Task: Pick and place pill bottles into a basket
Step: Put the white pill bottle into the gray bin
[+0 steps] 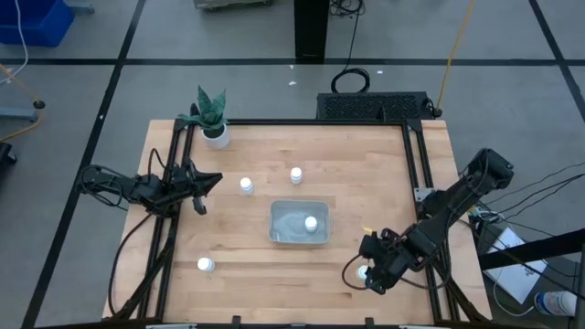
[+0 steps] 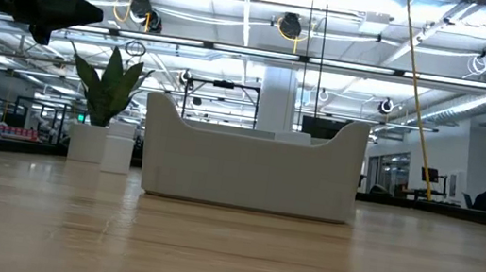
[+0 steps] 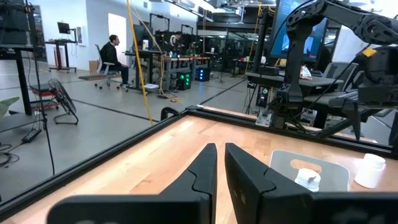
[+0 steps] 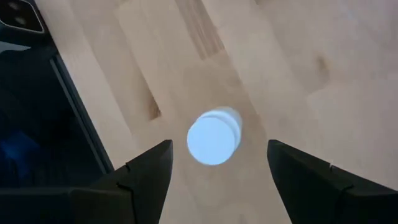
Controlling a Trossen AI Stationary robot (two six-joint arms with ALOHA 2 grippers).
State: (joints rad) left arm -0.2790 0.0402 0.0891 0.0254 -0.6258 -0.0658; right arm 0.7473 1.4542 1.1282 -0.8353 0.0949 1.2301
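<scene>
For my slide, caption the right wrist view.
Right gripper, fingers open, poised above a standing pill bottle on the wooden table.

White pill bottles (image 1: 246, 185) with white caps; a pale grey, translucent basket (image 1: 283, 225); a light wood table (image 1: 274, 274) edged in black; green plant (image 1: 209, 106) in a white pot (image 1: 217, 137).

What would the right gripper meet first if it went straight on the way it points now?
Probably the pill bottle standing directly beneath it: the right gripper points down at the table with its open fingers either side of the cap. How far above it hangs is unclear.
</scene>
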